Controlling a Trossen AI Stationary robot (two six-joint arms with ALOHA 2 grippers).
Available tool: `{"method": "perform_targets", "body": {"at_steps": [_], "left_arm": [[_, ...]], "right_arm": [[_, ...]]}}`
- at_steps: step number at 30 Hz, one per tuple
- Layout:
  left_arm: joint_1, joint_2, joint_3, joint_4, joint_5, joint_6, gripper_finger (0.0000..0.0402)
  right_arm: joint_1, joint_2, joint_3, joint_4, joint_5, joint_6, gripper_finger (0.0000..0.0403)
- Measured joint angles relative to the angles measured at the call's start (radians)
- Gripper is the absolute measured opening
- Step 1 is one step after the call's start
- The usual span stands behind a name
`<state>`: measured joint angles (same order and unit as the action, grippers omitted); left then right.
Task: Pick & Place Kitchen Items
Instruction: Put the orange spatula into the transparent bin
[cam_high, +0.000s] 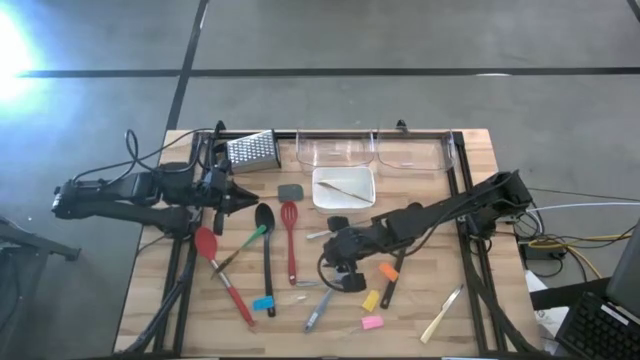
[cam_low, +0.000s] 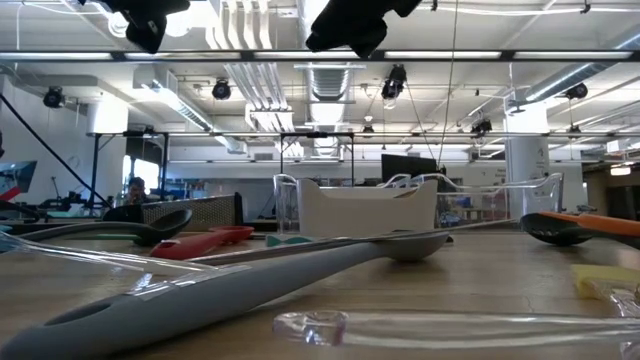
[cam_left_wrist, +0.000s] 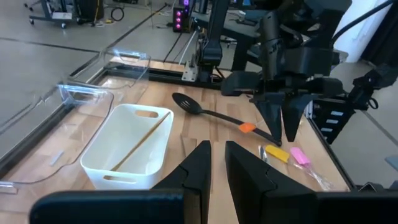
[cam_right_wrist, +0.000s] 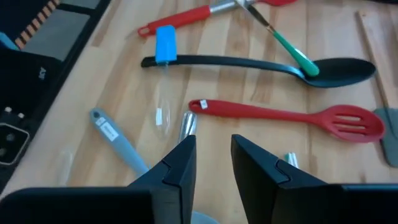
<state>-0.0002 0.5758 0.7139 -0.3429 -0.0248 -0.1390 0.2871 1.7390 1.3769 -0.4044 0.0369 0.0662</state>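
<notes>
Right gripper (cam_high: 345, 268): above mid-desk (cam_high: 470, 320), jaws a little apart, holding nothing.
Just ahead of the jaws: steel handle (cam_right_wrist: 187, 125) and grey handle (cam_right_wrist: 117, 138).
Next out: red slotted spatula (cam_right_wrist: 283, 115), lying flat.
Beyond it: black spoon (cam_right_wrist: 261, 66) with blue piece (cam_right_wrist: 165, 43) at its handle end.
Farthest: green-handled tool (cam_right_wrist: 290, 46), red handle (cam_right_wrist: 183, 19).
Advice: likely a pick; descend straight, straddle one handle across its width, avoid neighbours.
Left gripper (cam_high: 238, 196): waiting near the grater (cam_high: 251, 150), jaws narrowly open, empty; white tray (cam_left_wrist: 134, 146) with wooden stick (cam_left_wrist: 140, 140) ahead of it
</notes>
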Motion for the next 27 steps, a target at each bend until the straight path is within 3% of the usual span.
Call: {"method": "perform_targets", "body": {"at_steps": [4,9,15,27], "left_arm": [[0.000,0.001,0.000,0.007,0.000,-0.043,0.0053],[-0.003,-0.002,0.000,0.007,0.001,-0.107,0.0053],[-0.003,-0.011,0.000,0.007,0.001,-0.095,0.0053],[-0.003,-0.014,0.000,0.006,0.001,-0.014,0.0053]], "right_arm": [[0.001,-0.002,0.007,-0.034,-0.043,0.012,0.0113],[0.012,-0.014,0.011,-0.324,-0.095,0.222,0.0123],[0.120,-0.016,-0.019,-0.627,-0.041,0.475,0.0116],[0.327,-0.025,-0.101,-0.655,-0.006,0.962,0.0128]]}}
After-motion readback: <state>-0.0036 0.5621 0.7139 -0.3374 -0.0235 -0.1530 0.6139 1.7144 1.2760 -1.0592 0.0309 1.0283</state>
